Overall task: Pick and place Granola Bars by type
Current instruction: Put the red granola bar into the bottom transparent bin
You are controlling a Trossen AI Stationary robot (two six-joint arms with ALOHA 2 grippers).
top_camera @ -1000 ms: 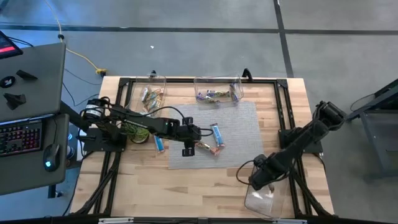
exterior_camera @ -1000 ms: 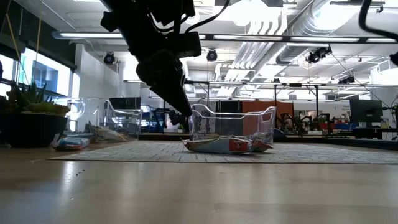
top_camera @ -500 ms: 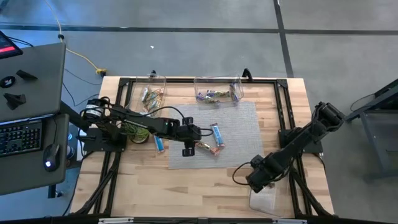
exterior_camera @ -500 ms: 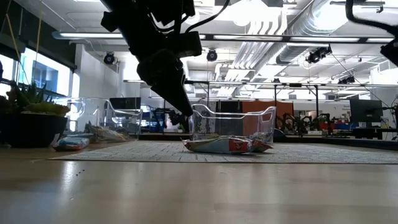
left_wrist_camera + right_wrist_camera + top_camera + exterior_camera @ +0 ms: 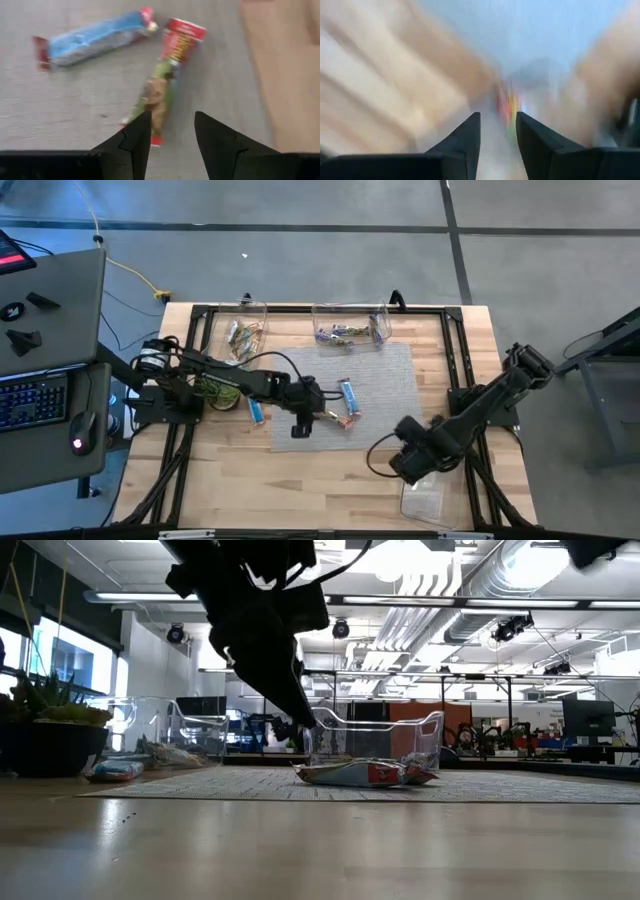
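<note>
Two hands on the job, both working. Left hand (image 5: pixel 301 429) sits low over the grey mat (image 5: pixel 385 390), fingers (image 5: pixel 135 145) parted with nothing between them, lined up lengthwise on the green/red granola bar (image 5: pixel 162 85) lying flat on the mat just ahead of the tips. A blue bar (image 5: pixel 92 37) lies beside it, their red ends nearly touching, so the approach probably has to stay narrow to take only one. Looks like a pre-grasp, not a grip yet.

Right hand (image 5: pixel 405 465) moves over the bare tabletop (image 5: pixel 330 480) off the mat's near right corner, just beside the clear bin (image 5: pixel 425 502) at the tabletop's front edge. Fingers part-open, nothing seen held; its wrist view is motion-smeared, so what lies under it can't be told.

Sorting state relative to the mat: two clear bins along its far edge, left bin (image 5: pixel 243 332) holding brownish bars, right bin (image 5: pixel 350 328) holding mixed purple/silver ones. Another blue bar (image 5: pixel 256 412) lies off the mat's left edge, next to the plant pot (image 5: pixel 215 392). Several bars left loose, so the task is judged roughly midway.
</note>
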